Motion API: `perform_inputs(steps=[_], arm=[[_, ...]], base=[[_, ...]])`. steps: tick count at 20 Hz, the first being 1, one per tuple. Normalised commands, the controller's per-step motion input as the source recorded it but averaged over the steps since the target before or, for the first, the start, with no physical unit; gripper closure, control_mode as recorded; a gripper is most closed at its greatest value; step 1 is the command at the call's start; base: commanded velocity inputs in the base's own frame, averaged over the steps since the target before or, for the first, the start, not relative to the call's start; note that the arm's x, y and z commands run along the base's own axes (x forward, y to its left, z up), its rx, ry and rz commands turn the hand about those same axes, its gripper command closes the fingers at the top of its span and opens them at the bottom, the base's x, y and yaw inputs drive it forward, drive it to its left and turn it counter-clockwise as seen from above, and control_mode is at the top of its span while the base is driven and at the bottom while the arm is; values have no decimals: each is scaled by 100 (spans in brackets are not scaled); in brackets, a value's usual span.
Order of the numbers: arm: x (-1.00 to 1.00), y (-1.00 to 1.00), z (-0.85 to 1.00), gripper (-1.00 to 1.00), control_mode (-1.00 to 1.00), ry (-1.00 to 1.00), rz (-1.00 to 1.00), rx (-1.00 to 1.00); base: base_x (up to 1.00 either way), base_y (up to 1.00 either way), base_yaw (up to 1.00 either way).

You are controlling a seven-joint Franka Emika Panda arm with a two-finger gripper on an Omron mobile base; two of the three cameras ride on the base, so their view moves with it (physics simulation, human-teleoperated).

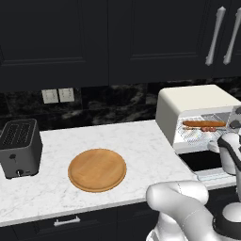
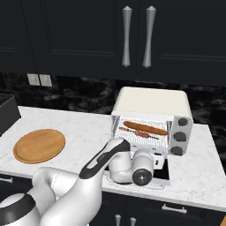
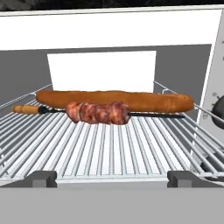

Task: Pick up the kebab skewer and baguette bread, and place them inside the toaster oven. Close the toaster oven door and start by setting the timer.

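While the dark cabinets (image 1: 117, 42) loom above, the white marble counter (image 1: 141, 141) stretches wide, with much bare room at its middle. The oven (image 2: 152, 103), a boxy cream-white case, stands at the right near the counter's far edge. Its door (image 2: 162, 170) lies dropped flat toward the near edge, dark glass in a white frame. At the far left sits a dark grey toaster (image 1: 19, 147), and between the two a round wooden board (image 1: 97, 170), smooth and flat. On the wire rack (image 3: 109, 148) lies the baguette (image 3: 114, 100), smooth and orange-brown, with the skewer (image 3: 98, 113) just in front of it, lumpy reddish meat bunched on a thin stick. The gripper (image 3: 111, 178) hangs before the oven's mouth, fingers spread wide, holding nothing.
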Motion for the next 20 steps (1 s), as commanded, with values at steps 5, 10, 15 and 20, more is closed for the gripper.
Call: perform_inputs(steps=[5, 10, 15, 20], arm=[[25, 12, 0, -100, -100, 0, 0, 0], [24, 3, 0, -100, -100, 0, 0, 0], [30, 0, 0, -100, -100, 0, 0, 0], [33, 0, 0, -100, -100, 0, 0, 0]], base=[[0, 0, 0], [0, 0, 0], [0, 0, 0], [0, 0, 0]])
